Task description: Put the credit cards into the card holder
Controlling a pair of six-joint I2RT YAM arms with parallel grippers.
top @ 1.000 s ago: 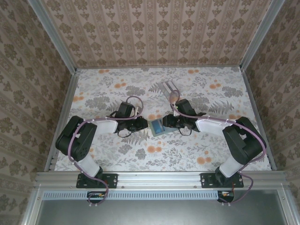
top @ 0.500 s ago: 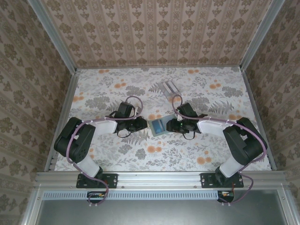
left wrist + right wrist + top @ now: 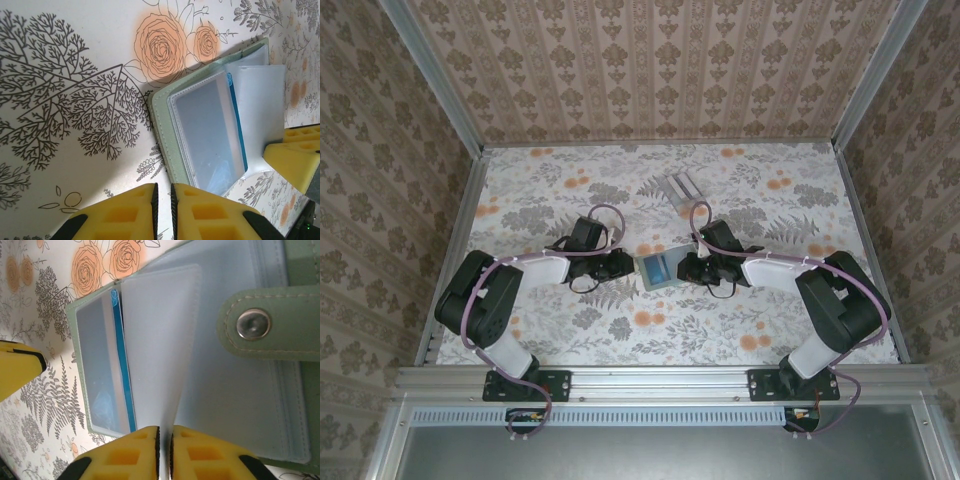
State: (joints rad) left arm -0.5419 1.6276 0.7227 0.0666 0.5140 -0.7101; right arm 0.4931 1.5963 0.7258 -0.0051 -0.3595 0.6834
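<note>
The card holder (image 3: 657,269) lies open on the flowered table between both grippers, its grey-green cover (image 3: 163,120) facing down and its snap strap (image 3: 280,325) folded over. A blue credit card (image 3: 239,131) (image 3: 123,375) sits in a clear sleeve on the left half. My right gripper (image 3: 685,266) (image 3: 163,431) is shut on a loose clear sleeve page (image 3: 155,340) of the holder, which stands lifted. At the wallet's left edge my left gripper (image 3: 626,265) (image 3: 163,188) rests slightly open, with nothing between its fingers.
A clear, silvery slotted stand (image 3: 680,188) stands on the table behind the wallet. Metal rails (image 3: 460,240) and patterned walls border the table on three sides. The right gripper's yellow finger (image 3: 295,160) shows beyond the wallet in the left wrist view.
My right gripper has drawn back a little to the right over the wallet and closed on the clear sleeve page. The left arm has stayed put.
</note>
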